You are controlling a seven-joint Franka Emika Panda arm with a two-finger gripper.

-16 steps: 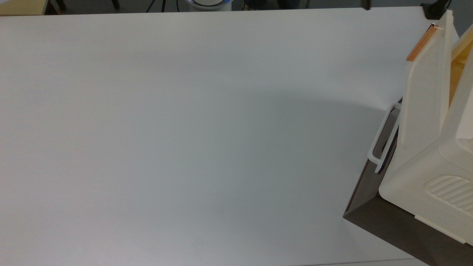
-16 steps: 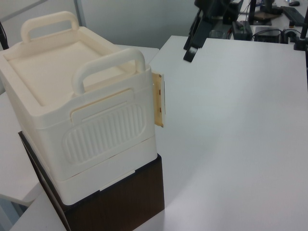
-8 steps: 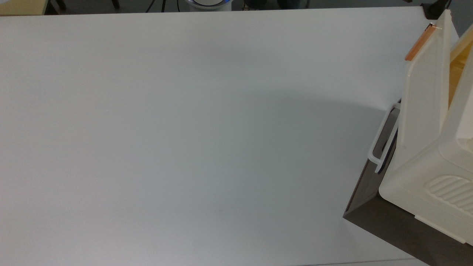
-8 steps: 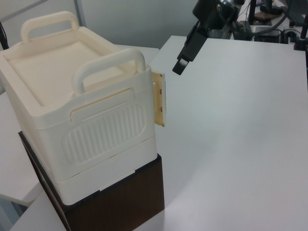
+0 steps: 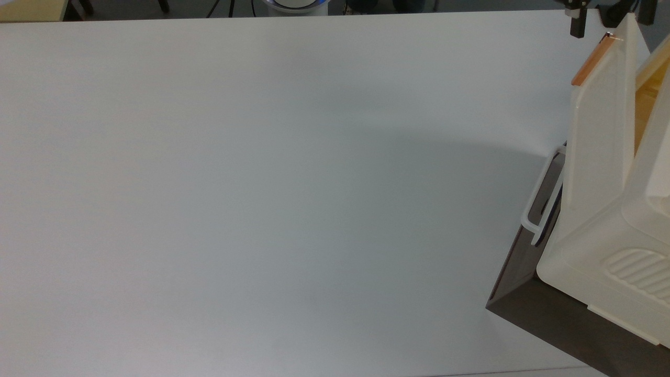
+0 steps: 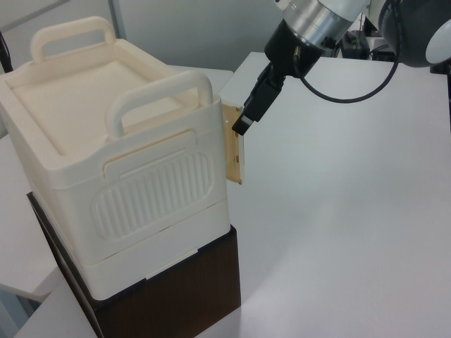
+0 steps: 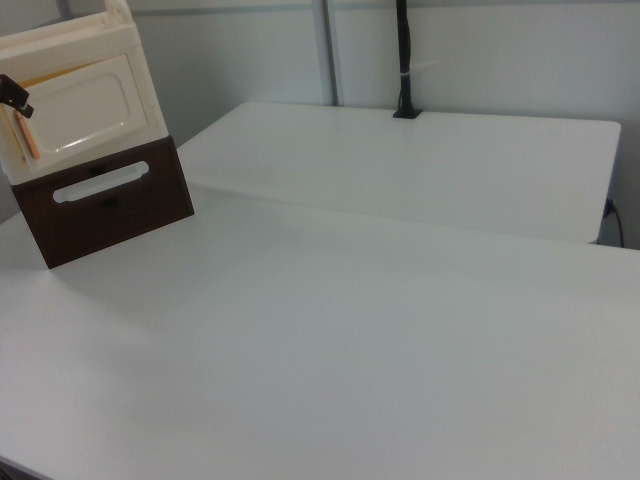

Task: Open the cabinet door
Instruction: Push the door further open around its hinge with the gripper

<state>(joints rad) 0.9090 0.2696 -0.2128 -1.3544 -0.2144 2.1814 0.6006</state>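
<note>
The cream cabinet [image 6: 141, 183] stands on a dark brown base at the top view's right edge. Its cabinet door [image 5: 596, 141] [image 7: 90, 105] hangs slightly ajar, with a yellowish interior showing behind it. The orange-tan bar handle [image 5: 589, 60] [image 7: 28, 135] runs along the door's free edge. My gripper [image 5: 611, 18] [image 6: 243, 123] is at that free edge, open, with one dark finger [image 5: 576, 23] on the handle side and the other on the far side of the door. In the left view one finger tip lies against the door's edge [image 6: 235, 144].
Below the cabinet sits a dark brown drawer front [image 7: 100, 205] with a white loop handle [image 5: 542, 196] [image 7: 100, 182]. The white table [image 5: 261, 183] stretches wide to the top view's left. A black pole [image 7: 403, 60] stands at the table's far edge in the right view.
My gripper has come down from over the far table edge to the door's free edge. The door's handle edge has shifted a little to the top view's left.
</note>
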